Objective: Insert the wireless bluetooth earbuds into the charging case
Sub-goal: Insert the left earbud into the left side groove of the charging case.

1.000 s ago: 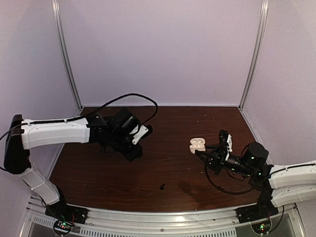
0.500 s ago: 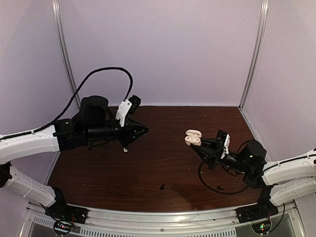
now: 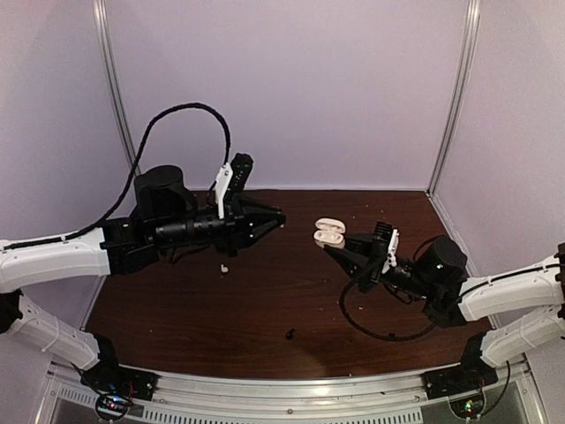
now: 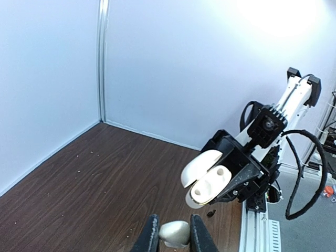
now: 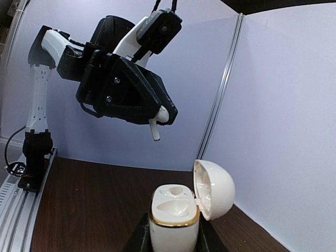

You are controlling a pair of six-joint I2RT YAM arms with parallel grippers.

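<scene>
Earbud [image 4: 174, 233] clamped in left hand [image 3: 279, 216], open case [image 5: 176, 210] clamped in right hand [image 3: 337, 247], nearer than before

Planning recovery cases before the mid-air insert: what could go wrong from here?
The left gripper pinches the white earbud at its tips, above the table; a slip may drop it. The right gripper holds the open charging case by its base; pushing in might tilt it. Its lid could catch the bud.

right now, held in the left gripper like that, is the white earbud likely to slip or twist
Probably slippery: the white earbud looks glossy and rounded, pinched only at its bulb by the left gripper. It may pivot, since its stem hangs free. Likely very light, being far smaller than the charging case.
</scene>
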